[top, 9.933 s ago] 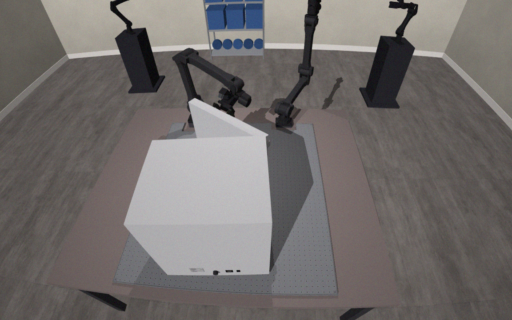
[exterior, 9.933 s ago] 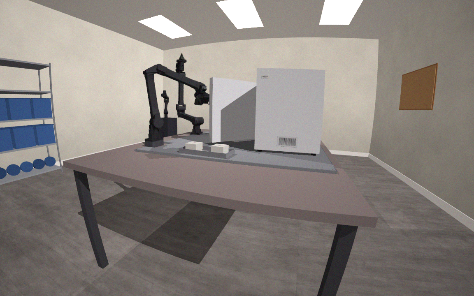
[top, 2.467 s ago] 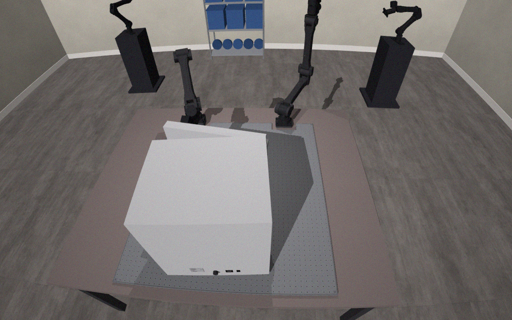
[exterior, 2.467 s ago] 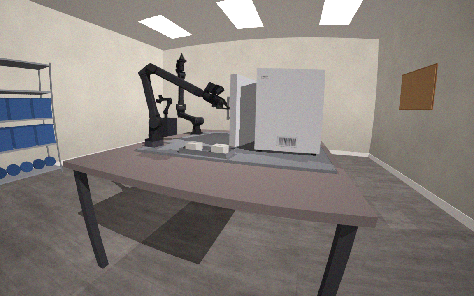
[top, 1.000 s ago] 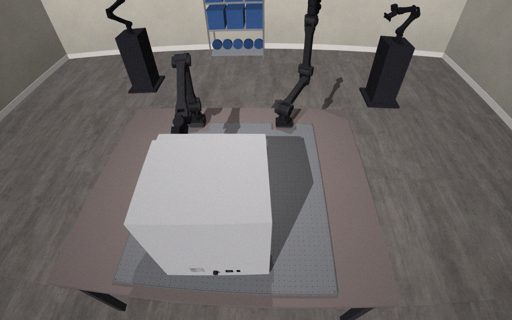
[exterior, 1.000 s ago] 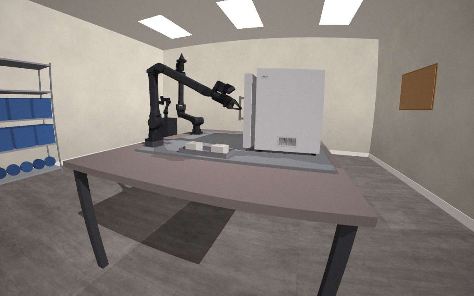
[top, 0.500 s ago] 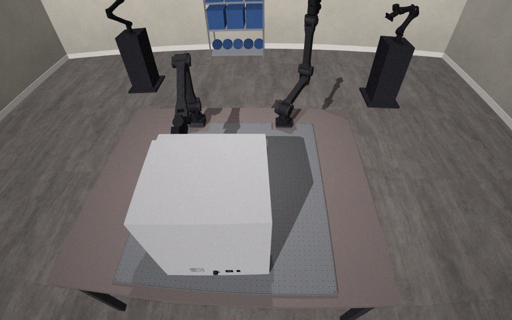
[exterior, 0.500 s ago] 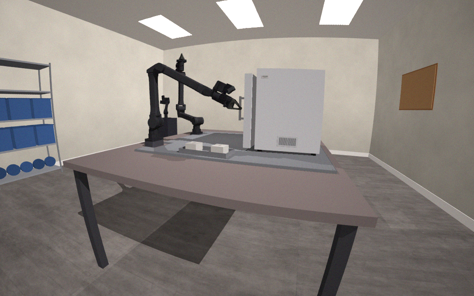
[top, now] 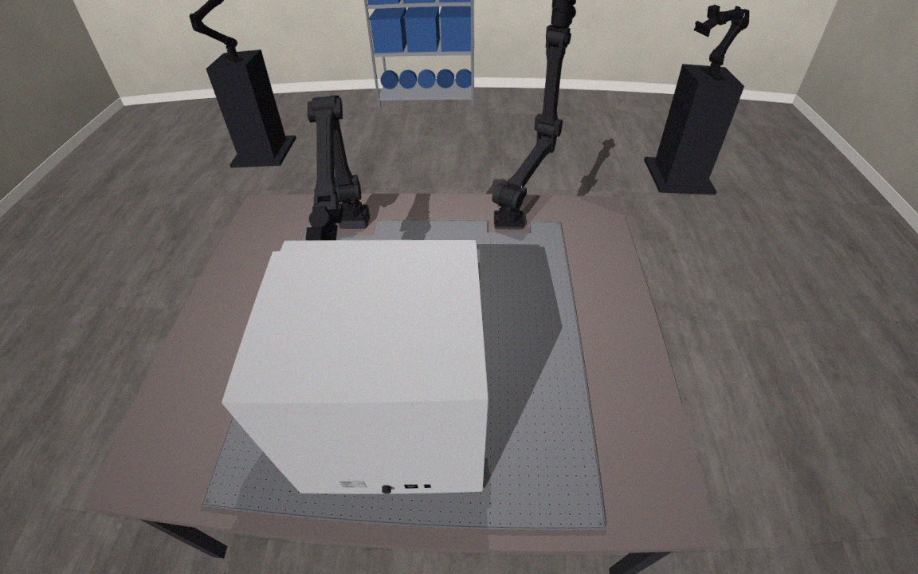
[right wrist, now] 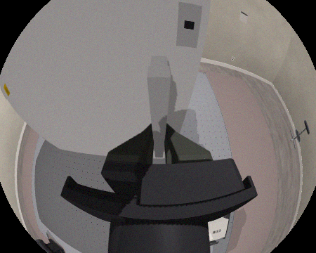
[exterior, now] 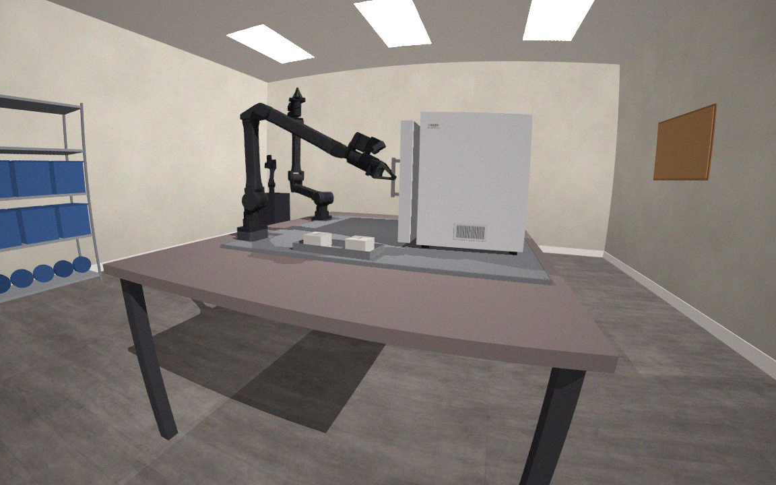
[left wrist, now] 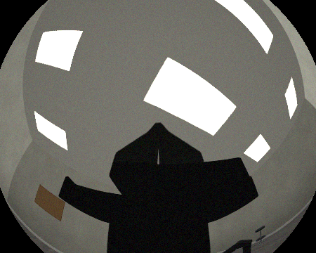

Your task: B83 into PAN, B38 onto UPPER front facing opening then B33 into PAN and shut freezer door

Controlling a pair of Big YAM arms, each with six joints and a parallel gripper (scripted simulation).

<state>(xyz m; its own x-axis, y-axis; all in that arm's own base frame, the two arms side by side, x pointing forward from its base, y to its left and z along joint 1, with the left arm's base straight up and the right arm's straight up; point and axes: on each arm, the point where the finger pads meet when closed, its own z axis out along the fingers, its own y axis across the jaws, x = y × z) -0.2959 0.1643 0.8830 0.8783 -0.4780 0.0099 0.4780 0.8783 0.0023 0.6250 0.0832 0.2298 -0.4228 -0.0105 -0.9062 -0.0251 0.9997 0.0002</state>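
Note:
The white freezer (top: 377,320) (exterior: 475,168) stands upright. Its door (exterior: 405,180) (right wrist: 95,88) lies against or very near the front; whether the catch holds cannot be seen. My right gripper (exterior: 393,176) (right wrist: 159,128) is shut on the door's vertical handle (exterior: 393,190) (right wrist: 159,91). My left gripper (exterior: 296,90) (left wrist: 158,127) is shut and empty, pointing up high above the table. The transfer pan PAN (exterior: 330,250) holds two white cryo boxes, one box (exterior: 317,238) and another box (exterior: 359,242), both upright. One lid (right wrist: 217,228) seems to read B33. The freezer's inside is hidden.
The perforated base plate (top: 547,457) (exterior: 469,265) lies on the brown table (top: 633,399) (exterior: 378,301). PAN sits near the plate's edge, in front of the freezer and beside the right arm's base (exterior: 252,232). A small dark window (right wrist: 189,24) is on the door's front.

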